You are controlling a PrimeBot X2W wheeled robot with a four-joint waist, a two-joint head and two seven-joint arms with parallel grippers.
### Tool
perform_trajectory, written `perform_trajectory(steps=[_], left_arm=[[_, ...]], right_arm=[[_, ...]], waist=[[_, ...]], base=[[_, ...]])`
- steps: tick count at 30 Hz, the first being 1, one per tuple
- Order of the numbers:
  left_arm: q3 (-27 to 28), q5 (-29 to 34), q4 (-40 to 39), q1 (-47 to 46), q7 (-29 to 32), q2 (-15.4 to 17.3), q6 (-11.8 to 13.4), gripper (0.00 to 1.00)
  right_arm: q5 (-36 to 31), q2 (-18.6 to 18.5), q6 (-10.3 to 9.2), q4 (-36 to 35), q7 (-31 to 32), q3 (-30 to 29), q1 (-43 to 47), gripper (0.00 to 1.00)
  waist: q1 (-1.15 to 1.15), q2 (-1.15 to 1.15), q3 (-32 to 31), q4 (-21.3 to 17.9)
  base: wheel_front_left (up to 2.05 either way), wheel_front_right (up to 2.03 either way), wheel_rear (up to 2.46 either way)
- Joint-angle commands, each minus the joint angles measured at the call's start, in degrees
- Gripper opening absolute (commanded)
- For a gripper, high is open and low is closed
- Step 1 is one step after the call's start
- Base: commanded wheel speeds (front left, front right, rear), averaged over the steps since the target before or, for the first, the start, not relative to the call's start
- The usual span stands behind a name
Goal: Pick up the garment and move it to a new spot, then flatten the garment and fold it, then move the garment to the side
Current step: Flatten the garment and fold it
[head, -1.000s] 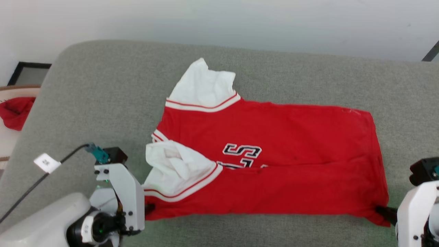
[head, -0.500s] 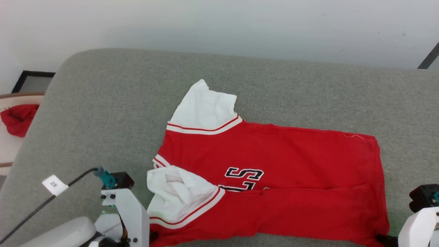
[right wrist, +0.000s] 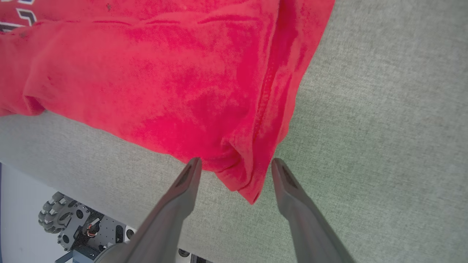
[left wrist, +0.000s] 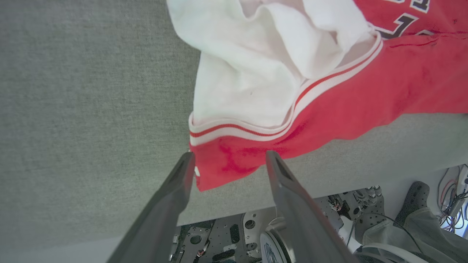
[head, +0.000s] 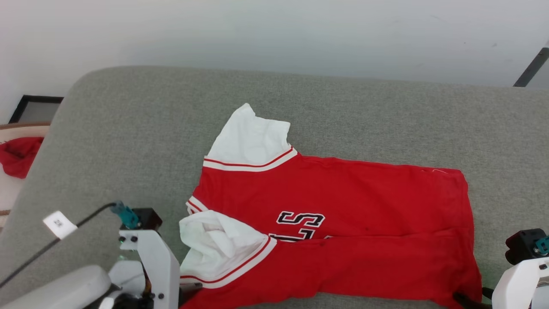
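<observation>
You are looking down at a broad grey fabric-covered tabletop [head: 128, 128] with a rounded corner at the upper left of the head view and a white wall [head: 274, 34] behind it. The large red jersey-style garment [head: 364, 201] lies on it from the centre to the lower right of that frame, spread lengthwise with a long crease across its lower half. One white short sleeve [head: 251, 139] with striped trim points toward the upper middle, a second white sleeve [head: 214, 244] sits bunched at the lower left, and the dark lettering [head: 300, 219] is partly tucked under the crease. The garment's lower edge runs close to the tabletop's front edge. Your left gripper [left wrist: 226, 160] is open: its two dark fingers stand apart on either side of the red corner just below the striped trim, without pinching it. Your right gripper [right wrist: 236, 164] is open as well, fingers spread around the pointed hem corner at the garment's other end. A small plain red cloth [head: 17, 156] lies off the tabletop at the far left edge of the head view, and a small white tag [head: 59, 223] hangs on the dark cable at the lower left.
</observation>
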Motion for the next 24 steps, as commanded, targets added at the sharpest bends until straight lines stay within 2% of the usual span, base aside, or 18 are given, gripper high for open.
perform_trajectory(steps=[1, 11, 17, 24], left_arm=[[0.5, 0.1, -0.8, -1.0, 0.2, 0.8, 0.4, 1.0], [4.4, 4.3, -2.7, -7.4, -2.0, 4.0, -0.3, 1.0], [6.9, 9.4, 1.6, -14.3, -5.3, 2.0, -4.9, 1.0], [7.8, 14.4, 12.3, -22.7, -7.0, -2.5, -11.1, 1.0]], right_arm=[[0.4, 0.0, -0.06, -0.3, -0.6, 0.2, -0.4, 1.0], [-0.1, 0.2, -0.06, -4.1, -6.9, 0.5, -2.2, 1.0], [-1.6, 0.3, -0.06, -6.0, -18.2, 3.3, -5.8, 1.0], [-4.9, -1.2, -0.06, -6.6, -33.4, 6.9, -11.3, 1.0]], waist=[[0.0, 0.0, -0.2, -0.3], [0.0, 0.0, 0.2, -2.7], [0.0, 0.0, 2.2, -5.3], [0.0, 0.0, 5.5, -8.9]], base=[[0.0, 0.0, 0.0], [0.0, 0.0, 0.0], [0.0, 0.0, 0.0], [0.0, 0.0, 0.0]])
